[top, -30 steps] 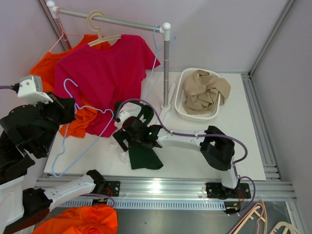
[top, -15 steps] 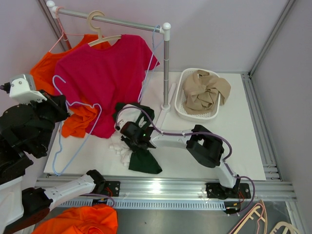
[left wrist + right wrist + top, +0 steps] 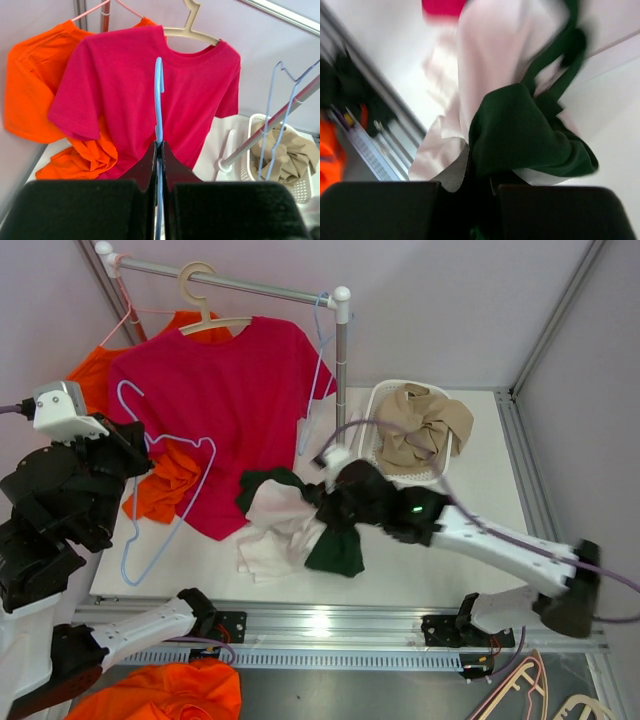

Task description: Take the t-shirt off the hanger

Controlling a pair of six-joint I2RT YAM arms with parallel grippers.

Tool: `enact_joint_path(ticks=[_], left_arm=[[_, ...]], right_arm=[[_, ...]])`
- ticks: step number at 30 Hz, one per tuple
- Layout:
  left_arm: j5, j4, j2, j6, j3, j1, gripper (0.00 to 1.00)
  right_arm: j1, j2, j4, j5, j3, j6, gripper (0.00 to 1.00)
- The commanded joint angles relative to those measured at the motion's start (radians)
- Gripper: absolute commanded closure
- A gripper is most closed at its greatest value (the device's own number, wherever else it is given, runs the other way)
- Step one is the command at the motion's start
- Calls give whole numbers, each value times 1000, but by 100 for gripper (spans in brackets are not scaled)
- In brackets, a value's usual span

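Blue wire hanger is held upright at the table's left side, out in front of the rack. It is pinched by the left gripper, whose fingers are pressed together on the thin wire with no gap seen. The hanger is judged to be held as an anchor, so that cloth can be pulled away from it. No cloth is seen on its frame in the top view.

The green-and-white t-shirt is found on the table near the middle, to the right of the hanger's lower corner and apparently clear of the wire. One end is bunched up at the right gripper. The right fingers are seen drawn in close, with dark green cloth crammed between them, so a grip on the shirt is read. White lining is trailed out toward the near edge. The right arm is stretched low across the table from the right, which suits a drag away from the hanger.

Behind, a magenta t-shirt is hung on a cream hanger from the rail, with an orange t-shirt beside it. Neither is touched. A white basket of beige cloth is set at the far right, probably as the drop point.

The removal step is judged nearly or fully done. What remains is likely the shirt's release. A snag of trailing cloth on the wire is the risk noted.
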Motion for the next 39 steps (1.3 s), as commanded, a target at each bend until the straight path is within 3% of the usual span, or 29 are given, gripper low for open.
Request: enact_joint_path(ticks=[1, 7, 13, 21, 25, 33, 39], left_arm=[[42, 98, 27, 43, 18, -4, 99], [44, 99, 117, 54, 105, -4, 99], [4, 248, 175, 146, 102, 2, 99], [59, 443, 243, 221, 105, 65, 99], [108, 487, 258, 229, 75, 97, 99], [238, 565, 297, 178, 27, 170, 99], [321, 627, 363, 181, 24, 201, 99]], right_arm=[[-120, -241, -98, 177, 93, 53, 100], [-299, -303, -173, 289, 322, 37, 100], [-406, -170, -158, 326, 631, -51, 100], [-687, 43, -56, 104, 911, -62, 100], [-837, 184, -63, -56, 1144, -43, 100], [-980, 230, 238, -263, 1104, 38, 100], [-997, 296, 232, -294, 1066, 67, 100]])
